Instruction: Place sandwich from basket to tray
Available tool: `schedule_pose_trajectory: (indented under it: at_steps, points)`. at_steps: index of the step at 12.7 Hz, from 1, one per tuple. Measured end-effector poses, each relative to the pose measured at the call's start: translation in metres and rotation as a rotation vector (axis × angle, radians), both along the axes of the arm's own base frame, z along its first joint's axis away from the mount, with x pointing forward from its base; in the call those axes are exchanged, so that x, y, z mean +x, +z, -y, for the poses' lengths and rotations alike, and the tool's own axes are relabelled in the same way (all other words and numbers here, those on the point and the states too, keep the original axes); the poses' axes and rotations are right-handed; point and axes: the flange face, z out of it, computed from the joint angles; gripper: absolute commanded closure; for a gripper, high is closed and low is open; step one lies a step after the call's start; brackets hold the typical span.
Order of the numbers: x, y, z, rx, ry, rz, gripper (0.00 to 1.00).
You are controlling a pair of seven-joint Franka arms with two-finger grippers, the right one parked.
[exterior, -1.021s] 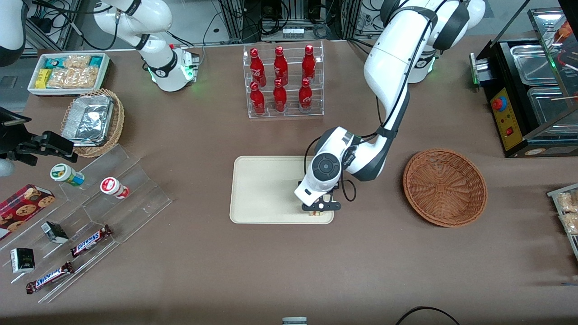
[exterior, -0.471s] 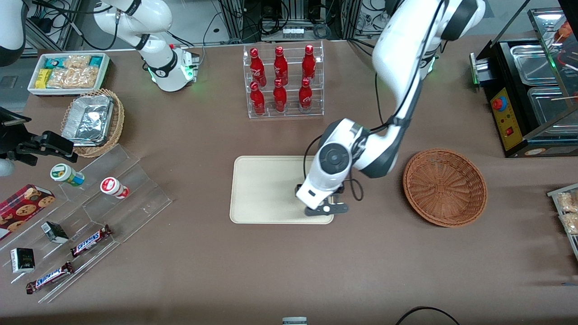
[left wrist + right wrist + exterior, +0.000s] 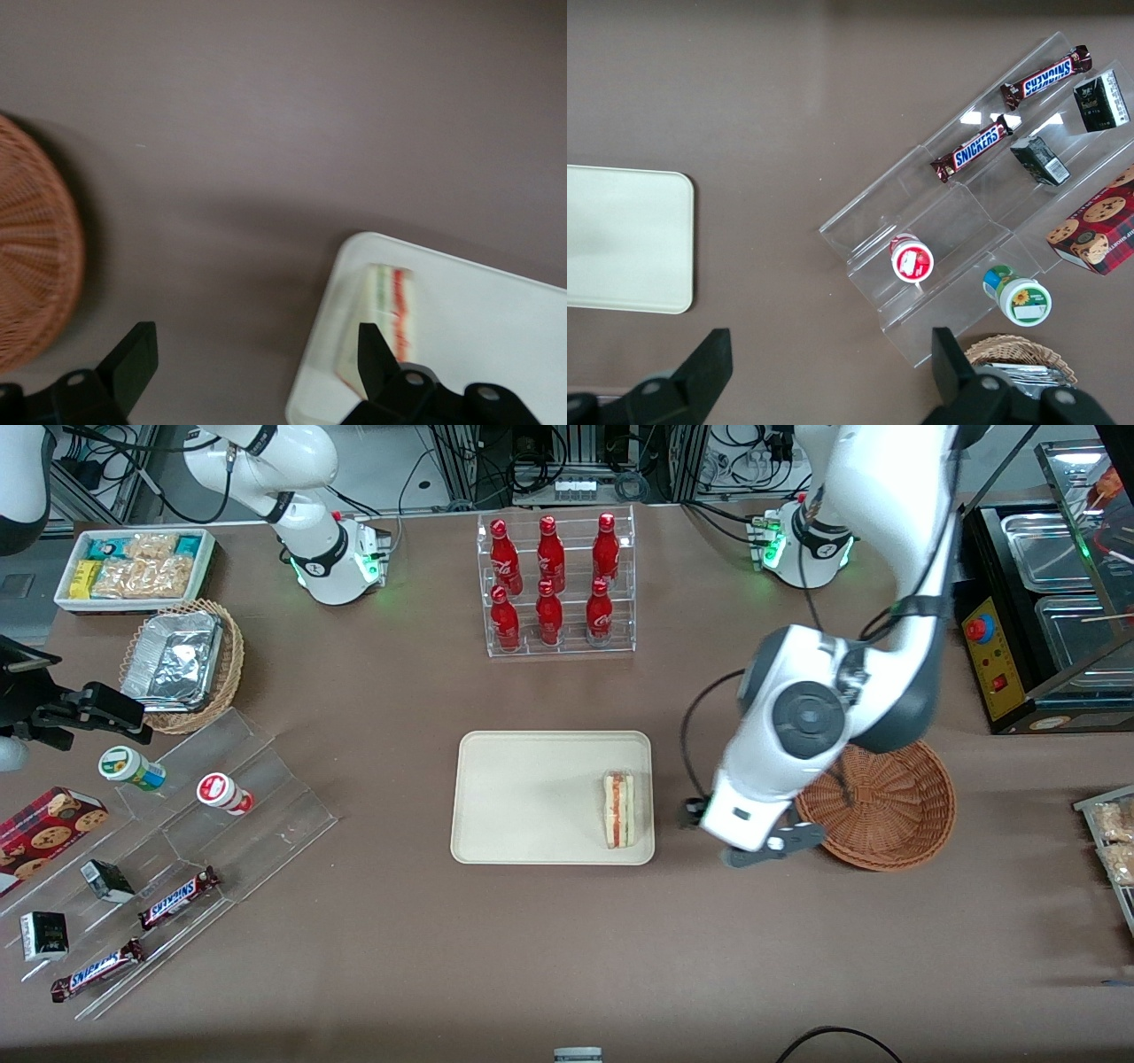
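While my pincer (image 3: 772, 849) hangs above the brown worktop (image 3: 532, 957) between the flat cream-beige rectangular tray (image 3: 523, 797) and the round reddish-brown woven wicker basket (image 3: 886, 815), its two black fingers (image 3: 133, 359) stand wide apart with nothing between them. I hold it high above the worktop, just short of the near rim of the basket, on the side that faces the tray. The small triangular sandwich wedge of pale bread (image 3: 618, 809) with red, orange and green filling layers lies on the tray, close against the short edge that faces the basket, filling stripes turned upward. From my wrist camera I see the same sandwich (image 3: 383, 319) resting just inside the tray's rounded rim (image 3: 323, 310), with one of my fingertips (image 3: 372, 354) overlapping it in view, though apart from it. The wicker basket (image 3: 35, 257) shows only bare weave in the part I can see, and bare worktop (image 3: 266, 133) separates it from the tray.
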Motion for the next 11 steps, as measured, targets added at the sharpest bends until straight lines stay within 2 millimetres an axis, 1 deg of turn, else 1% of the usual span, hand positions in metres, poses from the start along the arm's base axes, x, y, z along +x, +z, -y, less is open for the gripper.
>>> schedule_pose_trajectory:
  at_steps: [2, 4, 5, 6, 8, 9, 11]
  points:
    - [0.002, 0.005, -0.046, 0.007, -0.028, -0.014, 0.00]
    - [0.003, 0.016, -0.092, 0.003, -0.020, -0.017, 0.00]
    - [0.001, 0.022, -0.108, 0.000, -0.021, -0.016, 0.00]
    - [-0.004, 0.028, -0.116, -0.002, -0.024, -0.016, 0.00]
    - [-0.013, 0.038, -0.120, -0.005, -0.025, -0.018, 0.00]
    - [-0.017, 0.046, -0.122, -0.004, -0.026, -0.023, 0.00]
    - [-0.025, 0.065, -0.133, -0.003, -0.044, -0.031, 0.00]
